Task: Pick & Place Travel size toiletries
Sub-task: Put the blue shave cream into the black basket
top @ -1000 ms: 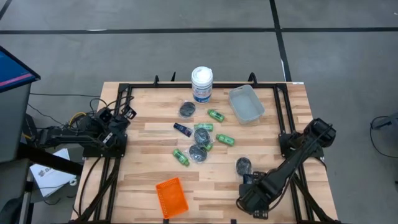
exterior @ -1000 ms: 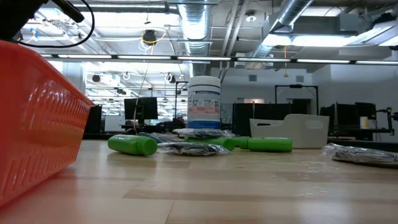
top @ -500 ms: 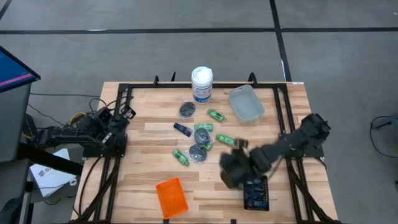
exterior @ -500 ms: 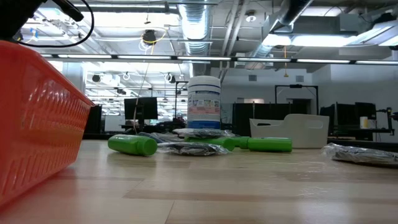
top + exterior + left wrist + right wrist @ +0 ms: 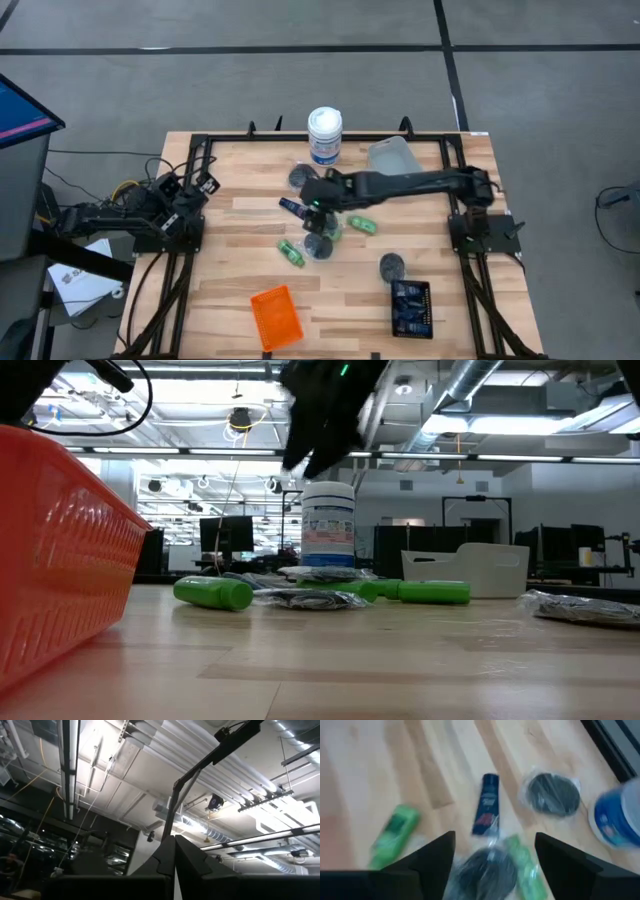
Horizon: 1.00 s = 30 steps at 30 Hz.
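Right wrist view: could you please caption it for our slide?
Open right pincer above a dark blue tube, green bottle and wrapped grey puck.

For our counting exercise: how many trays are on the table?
3. The orange tray lies by the near edge, left of centre. The black tray is near right. The clear tray is at the far side, partly under the right arm. None seems hidden.

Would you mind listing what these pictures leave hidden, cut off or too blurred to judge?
- High view: the right gripper and its arm cover part of the toiletries pile and the clear tray.
- Low view: the orange tray is cut off by the left edge and hides the table behind it.
- Left wrist view: the shut left gripper covers part of the ceiling.
- Right wrist view: the dark blue tube is motion-blurred, its print illegible.
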{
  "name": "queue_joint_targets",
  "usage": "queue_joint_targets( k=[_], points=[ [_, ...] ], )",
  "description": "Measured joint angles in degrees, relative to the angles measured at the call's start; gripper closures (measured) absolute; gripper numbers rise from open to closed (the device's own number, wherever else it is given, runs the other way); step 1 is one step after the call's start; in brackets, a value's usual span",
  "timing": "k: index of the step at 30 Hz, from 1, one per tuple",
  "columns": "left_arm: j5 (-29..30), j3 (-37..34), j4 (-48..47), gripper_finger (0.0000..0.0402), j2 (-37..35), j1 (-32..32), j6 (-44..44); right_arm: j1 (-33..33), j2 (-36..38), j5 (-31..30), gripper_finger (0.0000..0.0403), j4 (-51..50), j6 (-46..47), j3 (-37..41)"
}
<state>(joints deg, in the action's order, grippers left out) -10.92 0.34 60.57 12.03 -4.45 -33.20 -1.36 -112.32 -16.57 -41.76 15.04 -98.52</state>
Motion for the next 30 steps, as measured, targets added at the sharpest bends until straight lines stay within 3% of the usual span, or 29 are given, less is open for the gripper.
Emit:
queue_joint_targets(
  k=[10, 19, 26, 30],
  points=[
    [0.0, 0.0, 0.0, 0.0401, 0.0, 0.0, -0.2, 4.5, -10.4, 0.3, 0.0116, 11.5, -4.1, -0.7],
    [0.1, 0.0, 0.0, 0.0401, 0.0, 0.0, -0.2, 5.2, -20.6, 1.4, 0.0116, 8.7, -6.5, -10.3],
    [0.1, 0.0, -0.1, 0.0401, 0.0, 0.0, -0.2, 5.5, -28.5, 1.8, 0.0116, -2.0, -7.5, -21.5],
    [-0.6, 0.0, -0.1, 0.0401, 0.0, 0.0, -0.2, 5.9, -30.0, 1.8, 0.0116, -4.9, -7.5, -23.7]
  ],
)
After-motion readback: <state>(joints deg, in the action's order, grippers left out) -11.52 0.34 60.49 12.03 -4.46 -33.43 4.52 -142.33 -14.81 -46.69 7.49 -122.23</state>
